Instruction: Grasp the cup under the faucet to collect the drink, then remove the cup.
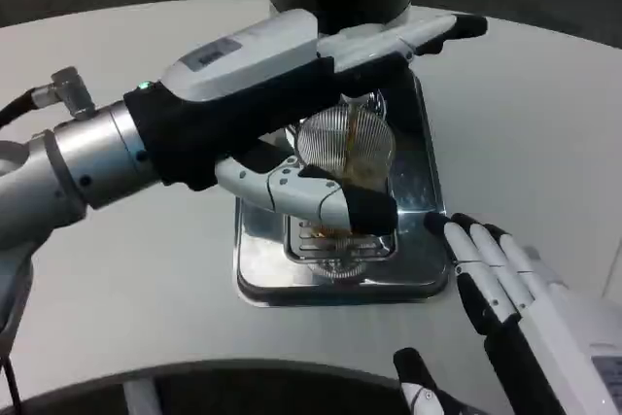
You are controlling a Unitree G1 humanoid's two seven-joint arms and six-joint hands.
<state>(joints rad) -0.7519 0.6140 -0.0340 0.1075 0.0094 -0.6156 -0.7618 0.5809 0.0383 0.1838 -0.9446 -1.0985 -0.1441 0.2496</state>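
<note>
Hovering over cup (346,143), left hand (292,114), tray edge (292,293)

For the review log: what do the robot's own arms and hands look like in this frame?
Left forearm: silver metal cylinder with a hose fitting near its top. Left hand: white back with a grey label, black wrist cover, white fingers with black tips. Right hand: white and black fingers, white back.
</note>
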